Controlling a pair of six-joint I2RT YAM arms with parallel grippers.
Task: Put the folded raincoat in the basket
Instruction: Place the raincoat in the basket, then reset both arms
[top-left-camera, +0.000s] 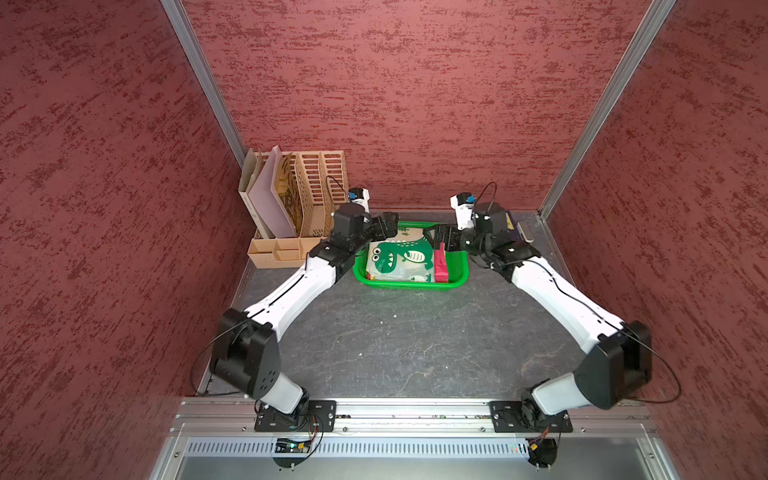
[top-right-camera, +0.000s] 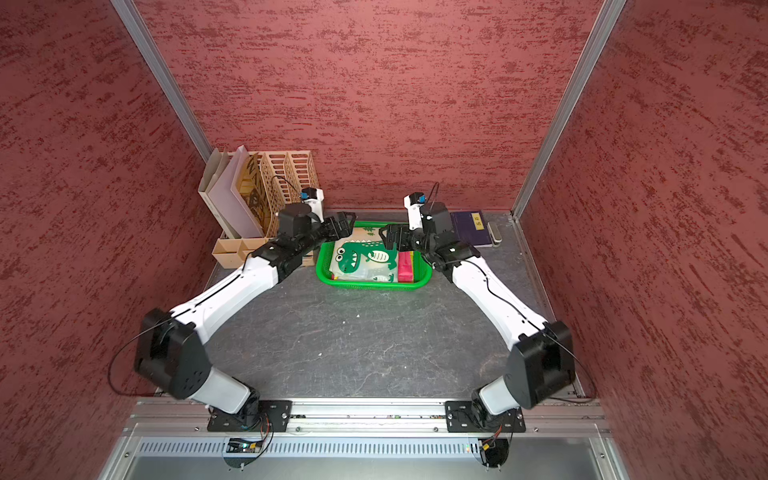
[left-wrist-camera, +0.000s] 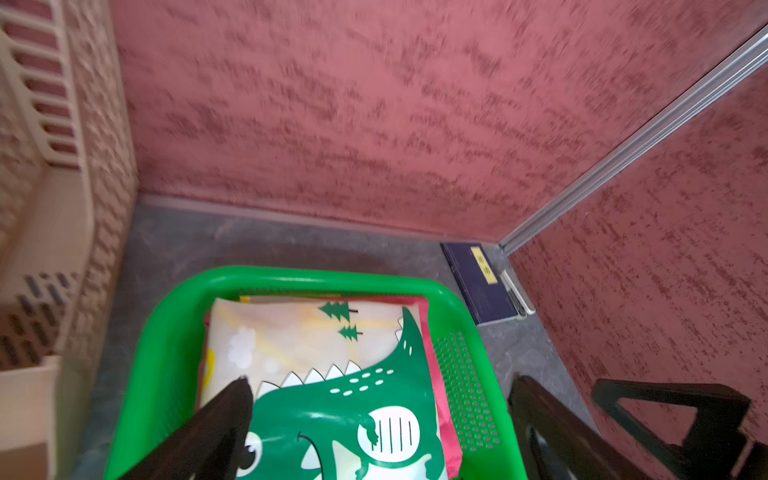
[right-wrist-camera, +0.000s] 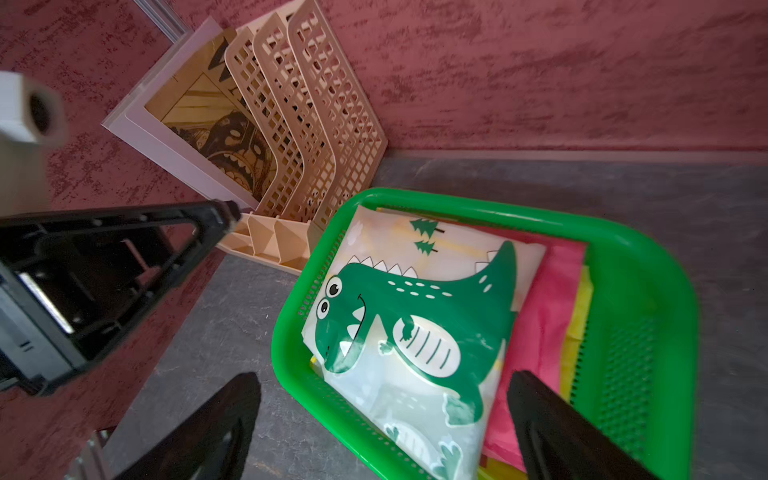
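**In the green basket: folded raincoat, both pairs of fingers apart**

At centre frame in both top views, the folded raincoat (top-left-camera: 401, 259), pale with a green dinosaur print, lies flat inside the basket (top-left-camera: 399, 285) on the grey bench (top-left-camera: 374, 340). Under it sit a pink folded piece (right-wrist-camera: 544, 324) and a yellow one (right-wrist-camera: 582, 305). The left fingers (left-wrist-camera: 216, 428) stand spread wide above the basket's left end, gripping nothing. The right fingers (right-wrist-camera: 552, 432) are equally spread above its right end, also empty. A tan file organizer (top-left-camera: 316, 195) stands at the upper left, and a navy book (top-right-camera: 471, 228) lies right of the basket.
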